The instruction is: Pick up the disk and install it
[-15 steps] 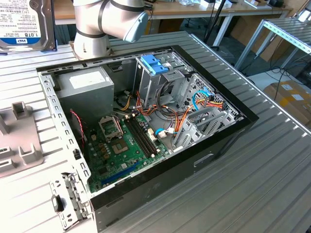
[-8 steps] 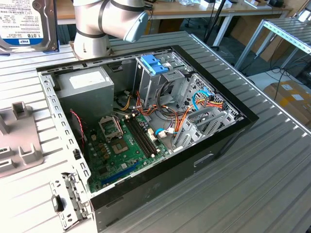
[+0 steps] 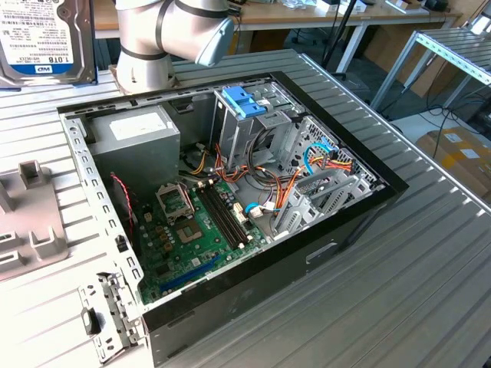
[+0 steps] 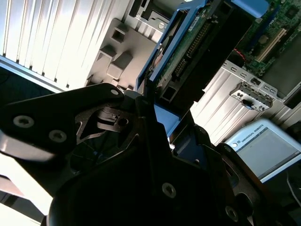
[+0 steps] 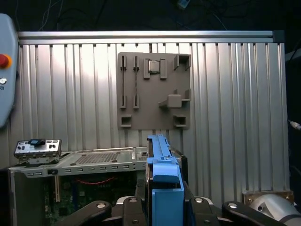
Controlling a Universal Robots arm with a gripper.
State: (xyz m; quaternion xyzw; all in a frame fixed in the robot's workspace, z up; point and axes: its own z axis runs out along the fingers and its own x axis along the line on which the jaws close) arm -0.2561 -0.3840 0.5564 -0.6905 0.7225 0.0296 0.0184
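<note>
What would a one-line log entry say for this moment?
pincer: shut on silver-grey rectangular metal disk with blue plastic tabs | place: aloft, outside open black computer case | install: not yet done

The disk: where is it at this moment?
The disk is held edge-on in the claw in the first wrist view; it appears at the exterior view's upper left, beside the arm.

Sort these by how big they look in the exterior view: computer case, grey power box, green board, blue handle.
Largest to smallest:
1. computer case
2. green board, though it sits nearer the camera
3. grey power box
4. blue handle
</note>
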